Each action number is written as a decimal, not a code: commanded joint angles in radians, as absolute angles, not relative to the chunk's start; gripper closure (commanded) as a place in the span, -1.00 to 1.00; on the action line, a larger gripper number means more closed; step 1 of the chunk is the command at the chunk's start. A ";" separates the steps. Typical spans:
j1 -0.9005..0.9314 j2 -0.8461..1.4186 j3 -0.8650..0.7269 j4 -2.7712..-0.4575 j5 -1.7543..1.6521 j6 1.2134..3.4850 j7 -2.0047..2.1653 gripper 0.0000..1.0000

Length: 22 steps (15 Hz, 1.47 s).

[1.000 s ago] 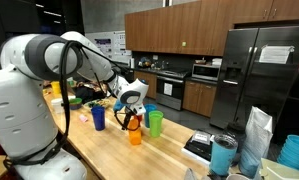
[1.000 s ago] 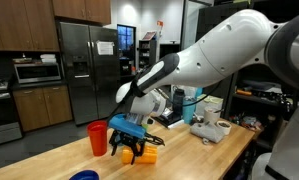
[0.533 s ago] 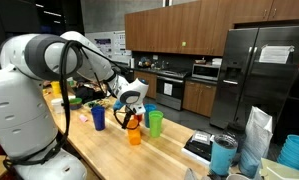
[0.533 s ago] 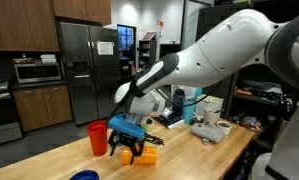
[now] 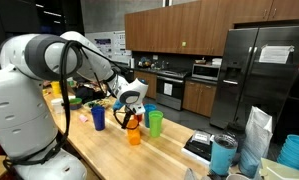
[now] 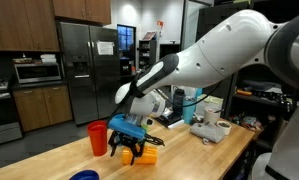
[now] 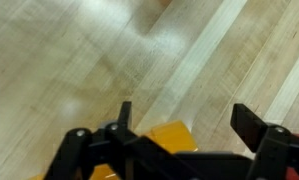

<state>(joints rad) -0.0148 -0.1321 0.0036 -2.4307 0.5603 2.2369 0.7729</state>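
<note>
5+ plastic cups (image 5: 135, 134), 1 fridge (image 6: 89, 65), 1 microwv (image 6: 36, 70)

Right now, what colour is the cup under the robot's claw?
Orange. The cup below the gripper shows best in an exterior view.

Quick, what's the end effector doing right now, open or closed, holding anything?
End effector: open, jaws spread wide, gripping nothing; the orange cup sits just below it.

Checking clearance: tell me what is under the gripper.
An orange cup sits below the open gripper, on the wooden counter. Gripper parts cover only a little of it, but its inside cannot be seen.
</note>
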 commanded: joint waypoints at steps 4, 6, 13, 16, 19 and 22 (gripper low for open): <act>-0.027 -0.151 -0.009 -2.483 0.597 2.252 0.790 -1.00; -0.031 -0.161 -0.013 -2.512 0.615 2.266 0.797 -1.00; -0.028 -0.135 -0.012 -2.503 0.609 2.260 0.787 -1.00; -0.030 -0.141 -0.014 -2.507 0.618 2.263 0.794 -1.00; -0.036 -0.160 -0.023 -2.530 0.644 2.271 0.812 -1.00; -0.041 -0.161 -0.027 -2.533 0.661 2.278 0.825 -1.00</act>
